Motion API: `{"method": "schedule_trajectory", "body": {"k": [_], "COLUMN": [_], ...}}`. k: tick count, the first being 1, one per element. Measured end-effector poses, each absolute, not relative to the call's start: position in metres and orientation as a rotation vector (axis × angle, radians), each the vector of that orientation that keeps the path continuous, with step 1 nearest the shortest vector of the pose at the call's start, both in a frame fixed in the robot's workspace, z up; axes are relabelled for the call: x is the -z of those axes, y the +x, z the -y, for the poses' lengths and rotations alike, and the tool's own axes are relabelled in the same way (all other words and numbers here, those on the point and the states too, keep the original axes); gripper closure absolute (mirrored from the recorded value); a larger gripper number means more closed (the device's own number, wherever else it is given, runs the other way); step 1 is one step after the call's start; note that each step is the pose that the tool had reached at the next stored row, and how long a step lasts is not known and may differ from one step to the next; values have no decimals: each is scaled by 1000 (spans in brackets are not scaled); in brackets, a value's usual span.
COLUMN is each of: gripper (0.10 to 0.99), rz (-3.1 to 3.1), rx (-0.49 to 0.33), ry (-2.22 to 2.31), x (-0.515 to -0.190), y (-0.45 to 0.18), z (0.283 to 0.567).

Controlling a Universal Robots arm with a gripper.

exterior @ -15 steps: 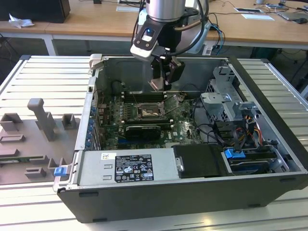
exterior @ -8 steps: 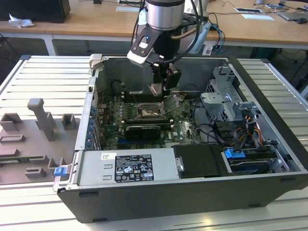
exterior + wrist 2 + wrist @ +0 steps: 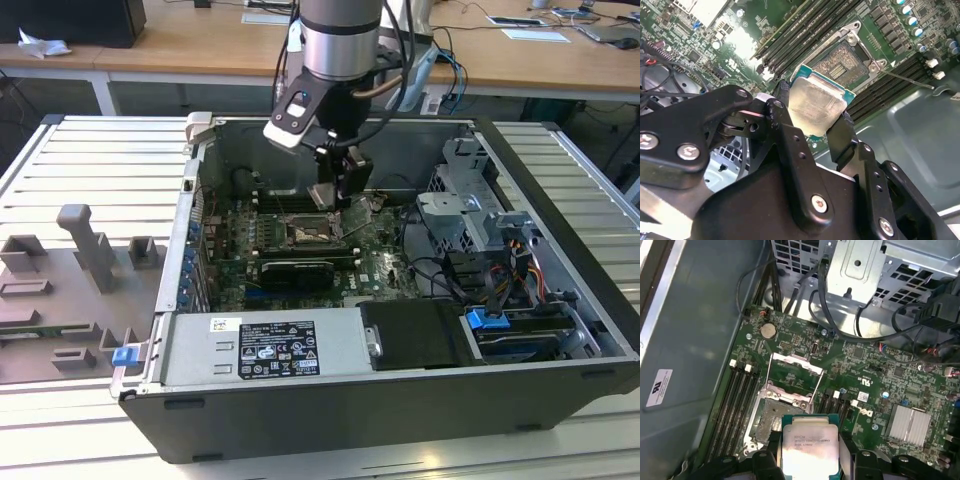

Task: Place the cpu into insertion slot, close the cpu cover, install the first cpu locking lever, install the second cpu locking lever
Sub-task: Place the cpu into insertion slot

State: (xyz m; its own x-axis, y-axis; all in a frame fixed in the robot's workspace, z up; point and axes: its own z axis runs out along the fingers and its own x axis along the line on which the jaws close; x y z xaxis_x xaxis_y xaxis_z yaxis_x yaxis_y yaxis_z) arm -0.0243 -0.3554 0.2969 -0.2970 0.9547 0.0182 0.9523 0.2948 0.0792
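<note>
An open computer case (image 3: pixel 300 420) lies on a slatted metal tabletop (image 3: pixel 90 150). A robot arm reaches down into it from above. In the exterior view its end effector (image 3: pixel 340 190) hangs just above the green motherboard (image 3: pixel 380 265), close over the insertion slot (image 3: pixel 312 236).

In the second wrist view the end effector (image 3: pixel 814 111) is clamped on the cpu (image 3: pixel 817 100). One dark finger (image 3: pixel 784 112) presses each of two opposite edges of the chip. The cpu is a pale silver square with a teal border, held flat with its metal face towards the camera. It is in the air, not seated, and sits just beside the insertion slot (image 3: pixel 840 60).

In the first wrist view the cpu (image 3: pixel 809 445) hovers at the near edge of the insertion slot (image 3: pixel 777 415), whose dark centre is uncovered. The cpu cover (image 3: pixel 796 361) stands raised on the far side of the slot. Long black memory slots (image 3: pixel 737 400) run alongside.
</note>
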Motion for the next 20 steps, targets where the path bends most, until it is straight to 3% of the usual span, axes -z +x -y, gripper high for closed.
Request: {"method": "schedule_trajectory", "body": {"k": [20], "gripper": [545], "rz": [-2347], "rx": [-112], "ry": [2028], "x": [-256], "y": [-30], "z": [353]}}
